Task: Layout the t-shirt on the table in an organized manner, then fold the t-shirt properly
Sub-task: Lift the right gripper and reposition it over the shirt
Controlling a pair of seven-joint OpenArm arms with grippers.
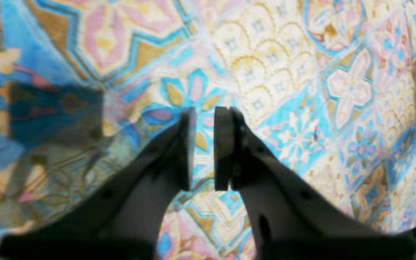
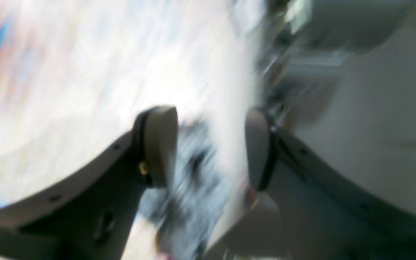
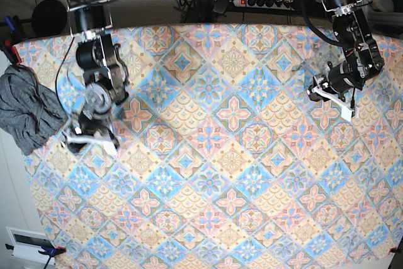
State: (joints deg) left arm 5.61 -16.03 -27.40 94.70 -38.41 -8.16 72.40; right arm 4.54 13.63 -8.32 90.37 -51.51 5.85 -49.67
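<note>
Patterned cloth in pastel diamond tiles covers the whole counter (image 3: 233,174), and its near and middle stretches lie bare of any garment.

Finding 1, near to mid field: the right tool (image 3: 80,135) hangs over the cloth, inward of the counter's edge on the base view's left, just beside the garment. Its wrist view is badly blurred, yet the pads stand well apart with a smear of grey cloth showing in the gap beyond them; no grip on that cloth is evident.

Finding 2, same edge: the t-shirt (image 3: 28,110) sits as a crumpled dark-grey heap, partly on the counter and partly draped over its side. No sleeve, collar or hem can be picked out.

Finding 3, far side: the left tool (image 1: 204,148) hovers above bare cloth, well apart from the garment, its pads nearly together with a narrow gap and nothing between them.

Assessment: layout has barely begun. The step in hand appears to be fetching the heap inward. It should be taken by an upper fold near its counter-side edge, pinched fully before lifting, then drawn toward the centre slowly so the overhanging part follows and does not slide to the floor. The left tool would be best brought across to catch a second corner.
</note>
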